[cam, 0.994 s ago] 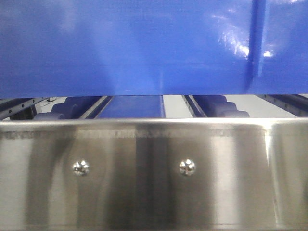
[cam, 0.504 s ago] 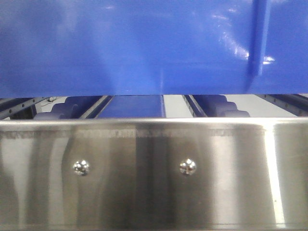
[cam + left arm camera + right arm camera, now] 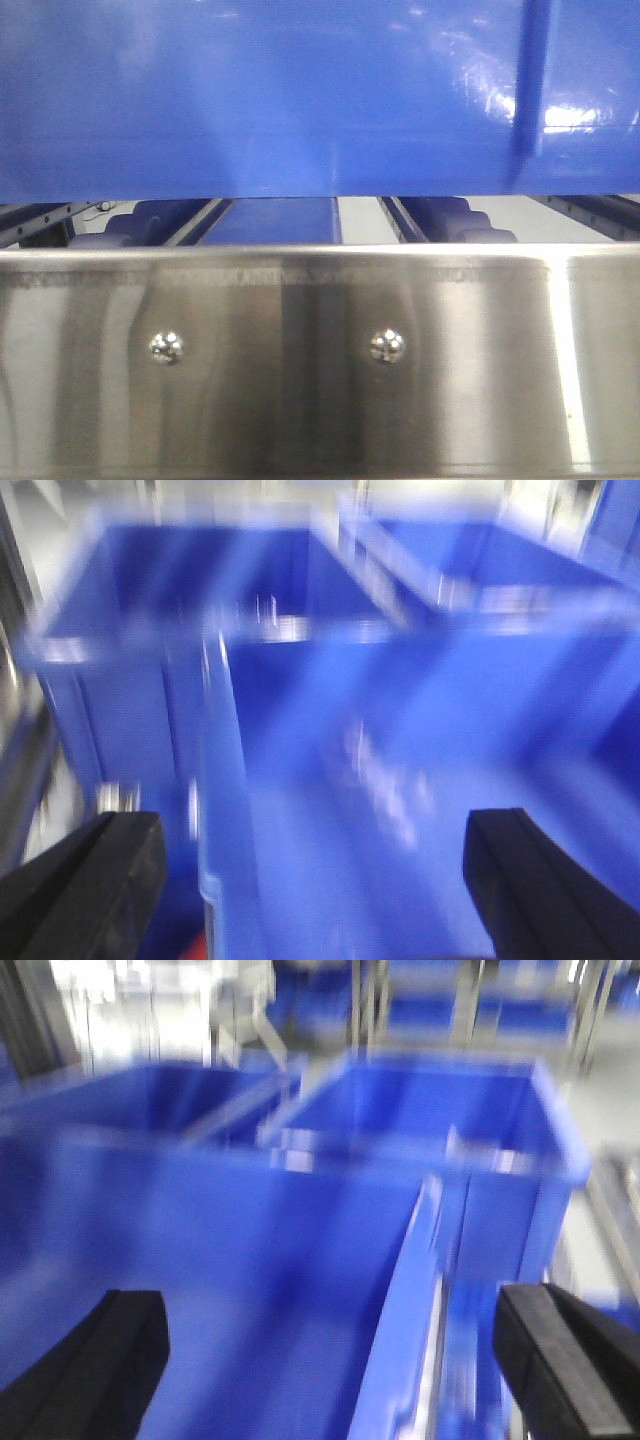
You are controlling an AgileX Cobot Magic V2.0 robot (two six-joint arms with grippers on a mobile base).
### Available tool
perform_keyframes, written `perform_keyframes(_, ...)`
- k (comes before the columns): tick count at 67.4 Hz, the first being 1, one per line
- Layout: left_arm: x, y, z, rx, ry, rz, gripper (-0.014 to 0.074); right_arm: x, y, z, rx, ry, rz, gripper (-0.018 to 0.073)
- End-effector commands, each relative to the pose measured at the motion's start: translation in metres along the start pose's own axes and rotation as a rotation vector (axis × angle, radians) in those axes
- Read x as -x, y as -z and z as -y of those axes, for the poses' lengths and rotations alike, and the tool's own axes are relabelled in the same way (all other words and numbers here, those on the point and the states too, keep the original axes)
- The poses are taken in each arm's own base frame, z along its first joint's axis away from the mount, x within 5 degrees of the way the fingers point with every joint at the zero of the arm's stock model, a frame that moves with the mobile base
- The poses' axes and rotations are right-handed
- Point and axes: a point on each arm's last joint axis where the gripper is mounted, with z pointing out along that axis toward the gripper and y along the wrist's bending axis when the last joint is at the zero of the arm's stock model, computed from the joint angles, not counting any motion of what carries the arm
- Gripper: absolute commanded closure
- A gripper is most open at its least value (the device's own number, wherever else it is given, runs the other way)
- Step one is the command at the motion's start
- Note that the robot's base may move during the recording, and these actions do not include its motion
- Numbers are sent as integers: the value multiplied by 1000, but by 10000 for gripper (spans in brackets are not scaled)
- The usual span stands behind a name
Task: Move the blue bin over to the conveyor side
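The large glossy blue plastic bin (image 3: 300, 100) fills the whole upper half of the front view, its wall running edge to edge, with one thin vertical rib near the upper right. Below it a brushed stainless steel panel (image 3: 320, 400) spans the lower half and carries two round screw heads (image 3: 165, 347), one left of centre and one just right of it. In the narrow gap between them I can see dark rails and more blue shapes, too cramped to make out.

The left wrist view is badly blurred. The left gripper (image 3: 315, 880) has its black fingers (image 3: 90, 880) in the two lower corners, spread wide with nothing clamped. The bin's side wall (image 3: 225, 780) rises between them, much nearer the left finger; I cannot tell whether it touches. More blue tubs (image 3: 480, 550) crowd the top.

In the right wrist view the right gripper (image 3: 330, 1360) is also spread wide and grips nothing. The bin's rim (image 3: 405, 1290) runs up between its fingers, closer to the right one.
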Motion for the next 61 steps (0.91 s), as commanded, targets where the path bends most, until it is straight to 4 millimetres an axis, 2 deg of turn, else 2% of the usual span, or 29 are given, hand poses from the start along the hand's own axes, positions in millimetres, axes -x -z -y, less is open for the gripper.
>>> perform_keyframes(1, 6, -7, 0, 5, 0, -41, 90, 10, -9, -1, 13, -4, -106, 3)
perform_keyframes(15, 13, -26, -12, 79, 9, -81, 90, 22, -35, 10, -86, -38, -357, 10)
perform_keyframes(24, 12, -37, -21, 123, 30, -120, 90, 28, -55, 17, -136, -27, -383, 10)
perform_keyframes(43, 10, -64, -29, 165, 11, -253, 90, 22, -78, 20, -142, -50, -439, 10)
perform_keyframes(61, 11, -82, -31, 168, 10, -300, 90, 10, -119, 26, -147, -61, -542, 10)
